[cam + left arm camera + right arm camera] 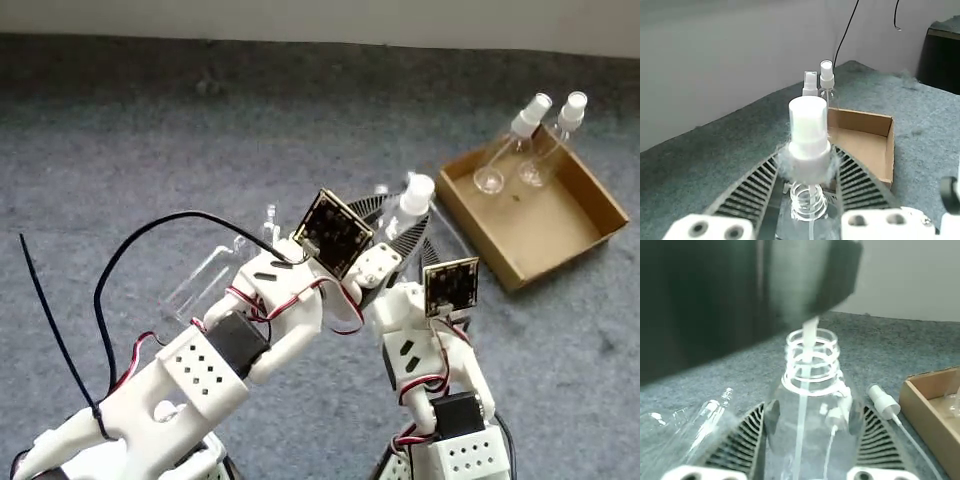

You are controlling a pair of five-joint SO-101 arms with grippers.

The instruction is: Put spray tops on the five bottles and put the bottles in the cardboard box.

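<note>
My left gripper [809, 157] is shut on a white spray top [809, 132], held over the neck of a clear bottle [807, 202]. The top's thin tube runs down through that neck. My right gripper [810, 420] is shut on the same bottle [810, 400] and holds it upright above the grey carpet. In the high view the spray top [415, 192] sits where the two arms meet, just left of the cardboard box [560, 235]. Two capped bottles [505, 150] [552, 140] lean in the box's far corner.
A bare clear bottle [205, 280] lies on the carpet left of the arms and also appears as the bottle [705, 420]. A loose spray top [883, 401] with its tube lies between the held bottle and the box [935, 405]. A black cable [120, 260] loops at left.
</note>
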